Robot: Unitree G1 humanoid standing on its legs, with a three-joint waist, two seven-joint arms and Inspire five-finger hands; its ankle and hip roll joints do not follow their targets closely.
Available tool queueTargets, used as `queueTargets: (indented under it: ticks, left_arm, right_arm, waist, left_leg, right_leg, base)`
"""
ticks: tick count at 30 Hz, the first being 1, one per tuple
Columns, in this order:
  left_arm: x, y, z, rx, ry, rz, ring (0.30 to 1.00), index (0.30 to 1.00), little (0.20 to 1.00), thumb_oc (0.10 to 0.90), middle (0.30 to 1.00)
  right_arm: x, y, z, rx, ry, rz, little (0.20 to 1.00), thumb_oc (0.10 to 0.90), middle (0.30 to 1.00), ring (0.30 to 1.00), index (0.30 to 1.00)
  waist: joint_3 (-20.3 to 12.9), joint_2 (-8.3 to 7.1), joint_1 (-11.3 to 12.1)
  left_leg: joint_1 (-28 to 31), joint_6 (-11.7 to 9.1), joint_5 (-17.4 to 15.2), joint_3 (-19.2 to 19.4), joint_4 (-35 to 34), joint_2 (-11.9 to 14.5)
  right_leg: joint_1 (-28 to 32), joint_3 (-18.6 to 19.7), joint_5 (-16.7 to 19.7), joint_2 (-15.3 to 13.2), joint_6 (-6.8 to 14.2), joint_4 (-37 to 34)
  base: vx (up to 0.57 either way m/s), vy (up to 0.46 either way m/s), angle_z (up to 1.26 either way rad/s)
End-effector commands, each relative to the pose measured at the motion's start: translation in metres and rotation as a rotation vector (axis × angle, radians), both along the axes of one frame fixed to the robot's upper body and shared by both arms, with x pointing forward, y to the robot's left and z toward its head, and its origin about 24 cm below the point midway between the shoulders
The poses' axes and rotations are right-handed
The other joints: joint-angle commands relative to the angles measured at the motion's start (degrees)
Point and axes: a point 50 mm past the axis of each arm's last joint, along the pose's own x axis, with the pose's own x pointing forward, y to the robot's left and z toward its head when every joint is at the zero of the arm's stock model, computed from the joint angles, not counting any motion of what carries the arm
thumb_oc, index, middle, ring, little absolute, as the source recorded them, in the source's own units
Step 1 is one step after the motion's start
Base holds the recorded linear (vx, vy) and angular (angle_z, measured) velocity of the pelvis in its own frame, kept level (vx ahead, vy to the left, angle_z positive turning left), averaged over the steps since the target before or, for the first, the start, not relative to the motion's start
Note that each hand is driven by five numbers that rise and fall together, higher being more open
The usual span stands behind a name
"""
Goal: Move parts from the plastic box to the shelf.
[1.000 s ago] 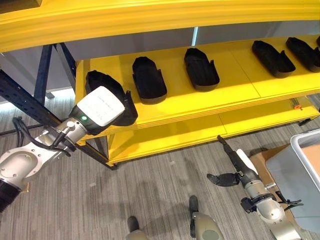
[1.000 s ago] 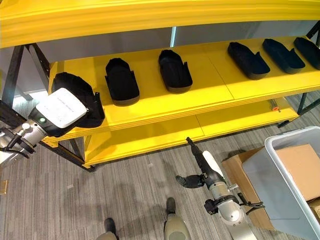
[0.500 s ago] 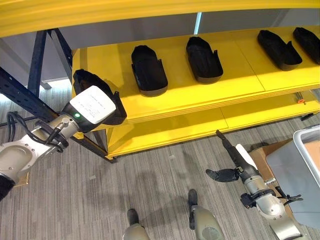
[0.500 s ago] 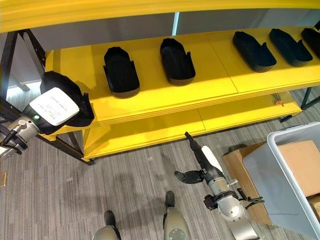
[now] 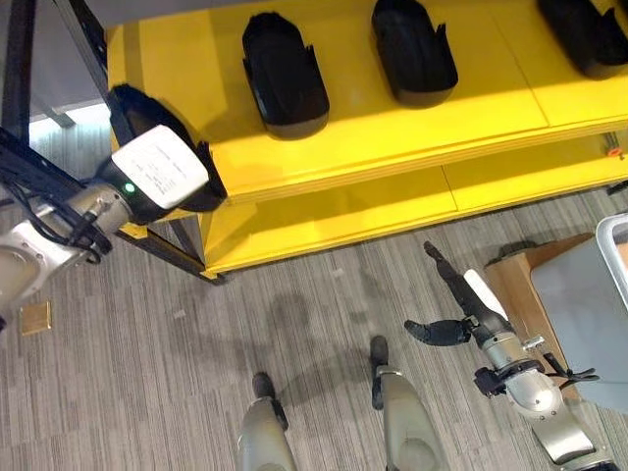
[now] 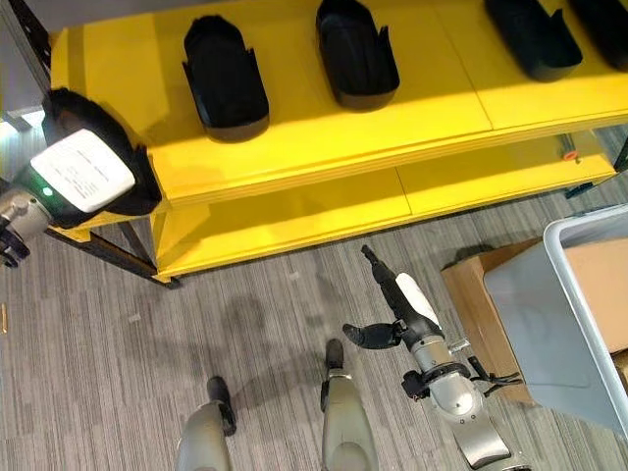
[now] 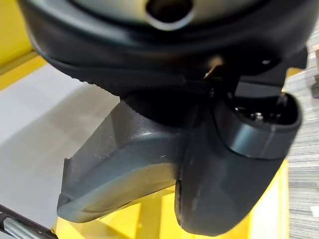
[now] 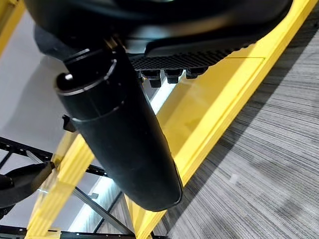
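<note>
Left hand (image 5: 157, 177) was at the left end of the yellow shelf (image 5: 392, 147), against a black part (image 5: 147, 113) that sat at the shelf's corner; its fingers were under the white cover and behind the part, still gripping it. Several other black parts (image 5: 285, 74) lay further along the same board. The right hand (image 5: 461, 314) hung low over the floor with straight fingers and the thumb spread out, holding nothing. The grey plastic box (image 6: 564, 324) stood at the right side. I judge that the placing step was in hand; the next move would need the part resting fully on the board before the hand is drawn away
</note>
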Motion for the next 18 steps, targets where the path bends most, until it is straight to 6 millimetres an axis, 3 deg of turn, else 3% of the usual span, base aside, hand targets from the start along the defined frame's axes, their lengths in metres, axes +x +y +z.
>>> queueTargets:
  ticks: [1, 18]
  left_arm:
    - [-0.0117, 0.0126, 0.0502, 0.067, -0.214, 0.042, 0.3, 0.3, 0.3, 0.4, 0.3]
    - [-0.0079, 0.019, 0.0602, 0.112, -0.231, 0.09, 0.3, 0.3, 0.3, 0.4, 0.3]
  right_arm:
    - [0.0045, -0.001, 0.0527, 0.044, -0.263, 0.05, 1.0, 0.9, 1.0, 1.0, 1.0]
    - [0.0043, -0.0033, 0.0528, 0.023, -0.261, 0.042, 1.0, 0.9, 1.0, 1.0, 1.0]
  waist:
    - [-5.56, 0.71, -1.11]
    - [-6.35, 1.21, -1.26]
  left_leg:
    - [-1.46, 2.21, -0.07, -0.75, 1.13, -0.14]
    - [-2.31, 2.53, -1.14, -0.57, 2.02, -0.71]
  right_leg:
    - [2.38, 0.26, -9.18, -3.26, 3.13, 6.19]
    - [2.13, 0.81, -9.04, -3.56, 3.39, 5.68]
  base:
    - [0.03, 0.015, -0.01]
    - [0.03, 0.016, -0.02]
